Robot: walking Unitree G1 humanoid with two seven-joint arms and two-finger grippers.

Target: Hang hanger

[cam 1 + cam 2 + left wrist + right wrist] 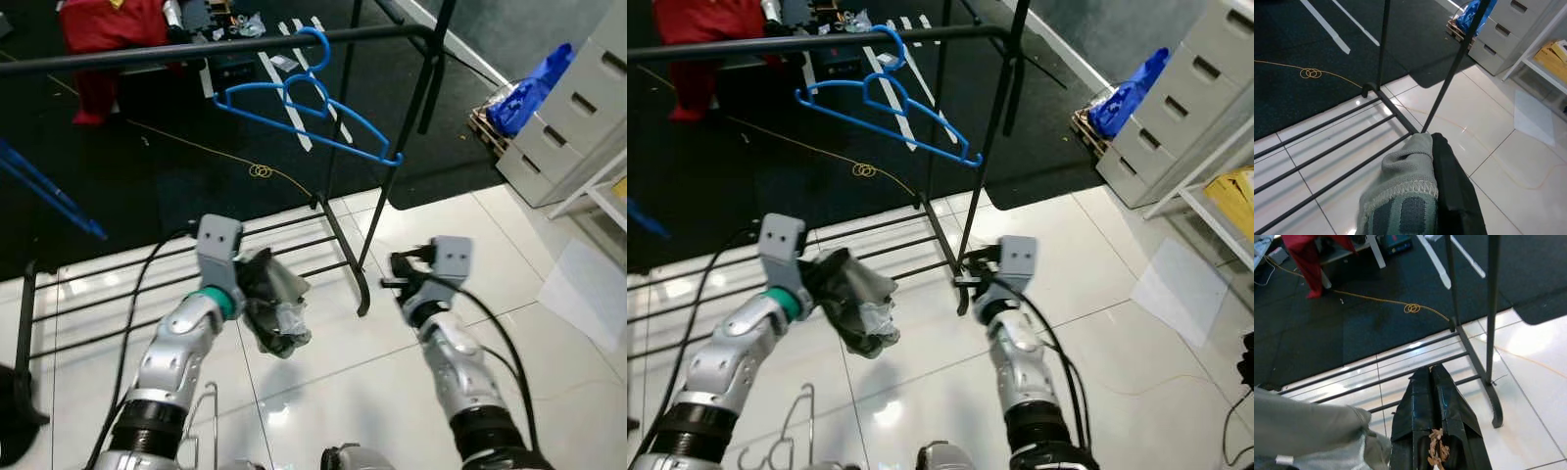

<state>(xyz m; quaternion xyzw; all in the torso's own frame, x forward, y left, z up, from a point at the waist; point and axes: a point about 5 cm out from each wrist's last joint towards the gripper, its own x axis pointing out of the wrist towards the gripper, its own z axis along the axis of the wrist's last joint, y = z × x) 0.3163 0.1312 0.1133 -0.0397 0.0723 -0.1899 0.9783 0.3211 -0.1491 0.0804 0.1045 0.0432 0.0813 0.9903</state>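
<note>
A blue plastic hanger (290,123) hangs by its hook from the black top rail (196,49) of a clothes rack, tilted down to the right. Below it, over the white tiles, my left gripper (257,294) is shut with nothing in it, and a crumpled grey cloth cover wraps one of its fingers; the same cloth (1408,196) fills the foreground of the left wrist view. My right gripper (394,274) is shut with nothing in it, just right of the rack's foot (362,299). Its closed fingers (1432,401) point toward the rack's low bars.
The rack's low shelf bars (118,284) run along the floor to the left. A wire hanger (201,431) lies on the tiles by my left arm. White drawers (578,108) and a blue bag (529,93) stand at the right. A yellow cord (260,171) crosses the black mat.
</note>
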